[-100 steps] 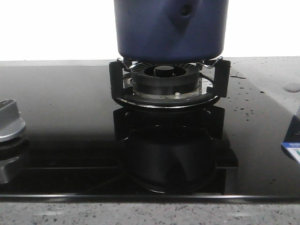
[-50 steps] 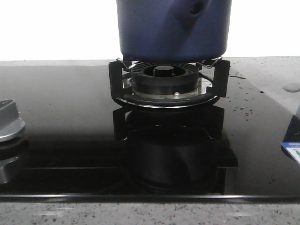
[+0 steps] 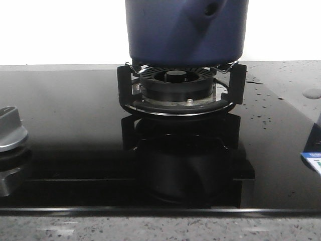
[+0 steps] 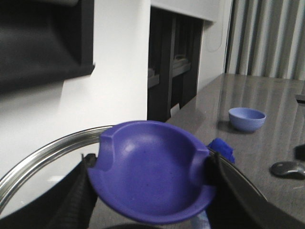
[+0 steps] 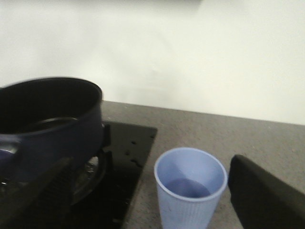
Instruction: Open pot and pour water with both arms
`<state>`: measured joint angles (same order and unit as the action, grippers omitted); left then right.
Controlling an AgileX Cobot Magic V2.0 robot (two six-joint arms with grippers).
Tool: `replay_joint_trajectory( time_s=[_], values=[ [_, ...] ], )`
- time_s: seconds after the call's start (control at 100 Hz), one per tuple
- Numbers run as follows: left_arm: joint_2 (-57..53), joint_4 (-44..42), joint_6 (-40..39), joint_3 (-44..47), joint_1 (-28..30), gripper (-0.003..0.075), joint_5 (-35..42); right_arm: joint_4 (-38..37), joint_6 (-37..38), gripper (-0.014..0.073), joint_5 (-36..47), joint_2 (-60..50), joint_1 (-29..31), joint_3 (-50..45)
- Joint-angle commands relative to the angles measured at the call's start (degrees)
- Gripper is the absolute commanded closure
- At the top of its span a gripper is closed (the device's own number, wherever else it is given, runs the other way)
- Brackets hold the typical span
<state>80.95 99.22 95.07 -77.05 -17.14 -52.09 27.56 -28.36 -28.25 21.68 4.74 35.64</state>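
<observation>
The dark navy pot (image 3: pixel 185 30) stands on the burner's supports, its side mount with a hole (image 3: pixel 210 9) facing the camera. In the right wrist view the pot (image 5: pixel 52 129) is uncovered, with a dark inside. My left gripper (image 4: pixel 152 186) is shut on the purple-blue knob (image 4: pixel 152 167) of the glass lid, whose metal rim (image 4: pixel 43 155) shows behind it, held away from the pot. My right gripper (image 5: pixel 143 181) is open beside the pot; a light blue cup (image 5: pixel 190 195) with water in it stands between its fingers (image 5: pixel 267 195), untouched.
The black ringed burner (image 3: pixel 176 85) sits on a glossy black glass hob (image 3: pixel 75 125) with water drops at the right. A silver control knob (image 3: pixel 10 131) is at the left, a blue-white card (image 3: pixel 313 161) at the right. A small blue bowl (image 4: pixel 246 119) stands on the grey counter.
The pot shifted a little to the right on the burner and its mount hole moved right and up; it has been still for the last half second.
</observation>
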Motion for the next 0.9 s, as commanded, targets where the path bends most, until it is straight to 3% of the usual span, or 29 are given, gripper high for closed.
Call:
replay_joint_trajectory(
  time_s=[0.0,0.16,0.53,0.89],
  values=[
    [-4.9,5.6,-0.9,-2.0,0.2,0.0462,-2.2,-0.3,-0.5,0.0028,9.2,1.2,0.3,-2.8],
    [-7.6,5.1,-2.0,-2.0,0.2,0.0462,-2.1,0.3,-0.5,0.0028,21.2,1.2,0.3,-11.4],
    [-8.0,5.0,-2.0,-2.0,0.2,0.0462,-2.1,1.0,-0.5,0.0028,24.5,11.9,0.2,-13.5],
    [-8.0,1.8,-2.1,-2.0,0.2,0.0462,-2.0,1.4,-0.5,0.0028,36.5,19.9,-9.0,-13.5]
  ],
)
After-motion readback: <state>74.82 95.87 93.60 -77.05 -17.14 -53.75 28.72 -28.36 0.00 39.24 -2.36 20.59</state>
